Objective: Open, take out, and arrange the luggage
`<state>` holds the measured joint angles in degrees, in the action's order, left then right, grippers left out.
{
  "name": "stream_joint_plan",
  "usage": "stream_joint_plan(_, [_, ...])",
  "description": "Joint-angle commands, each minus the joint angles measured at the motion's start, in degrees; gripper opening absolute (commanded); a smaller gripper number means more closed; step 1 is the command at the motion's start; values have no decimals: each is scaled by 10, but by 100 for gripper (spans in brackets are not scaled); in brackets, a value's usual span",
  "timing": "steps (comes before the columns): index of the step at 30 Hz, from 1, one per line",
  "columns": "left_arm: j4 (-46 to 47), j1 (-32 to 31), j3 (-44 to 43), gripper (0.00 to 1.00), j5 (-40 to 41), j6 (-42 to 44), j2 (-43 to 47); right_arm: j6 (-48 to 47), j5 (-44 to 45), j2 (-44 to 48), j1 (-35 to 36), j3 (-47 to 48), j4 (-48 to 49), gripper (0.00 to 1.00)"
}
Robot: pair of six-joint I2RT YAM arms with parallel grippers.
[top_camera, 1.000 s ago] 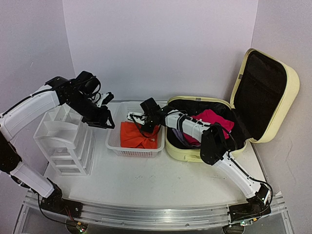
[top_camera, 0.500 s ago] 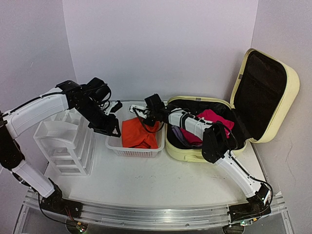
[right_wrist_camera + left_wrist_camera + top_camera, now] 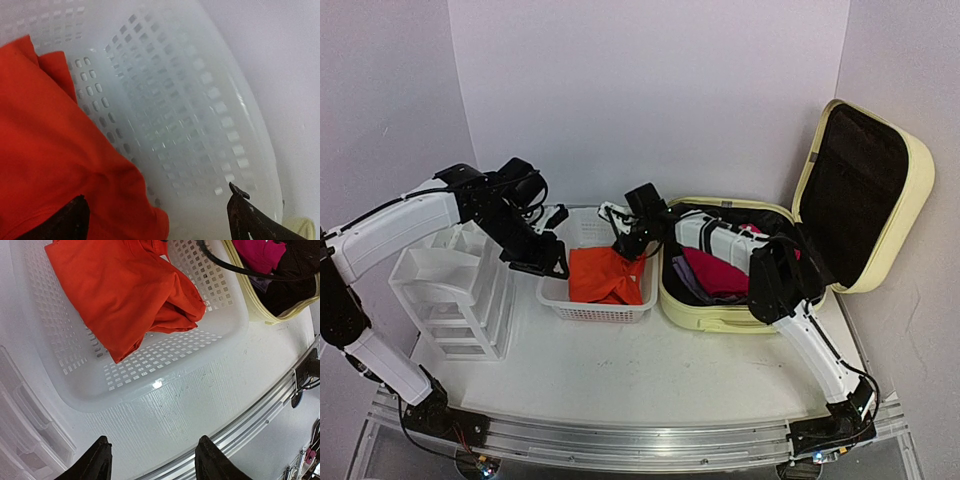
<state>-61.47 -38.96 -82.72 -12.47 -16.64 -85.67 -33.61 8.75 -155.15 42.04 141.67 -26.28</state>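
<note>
while the luggage sits at the right rear of the worktop, its pale yellow shell lies flat and its lid stands raised, leaning toward the right wall with the black lining facing inward. inside the shell lies a pink cloth on top of other darker fabric that is too bunched to make out.

just left of the luggage, close against its side, is a white mesh basket. an orange garment lies crumpled in it, filling the middle and right part and leaving the perforated floor bare on the left side and along the back.

the right arm reaches over the open shell toward the basket. the right gripper hangs over the back right part of the basket, above the edge of the orange garment, with its jaws spread wide and nothing clamped between them. whether either finger touches the cloth cannot be told.

the left gripper hovers by the near left corner of the basket, pointing down. its jaws stand apart and hold nothing; between the fingers the wrist view shows only the bare worktop in front of the basket rim.

a white plastic drawer organizer stands at the left of the worktop, just beside the basket and beneath the left arm.
</note>
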Motion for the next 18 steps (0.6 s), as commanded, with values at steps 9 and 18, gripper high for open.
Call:
stream_joint_plan(9, [118, 8, -60, 39, -22, -41, -62, 309, -344, 313, 13, -215, -88, 56])
stream_joint_plan(18, [155, 30, -58, 24, -115, -22, -124, 394, -362, 301, 21, -258, -132, 38])
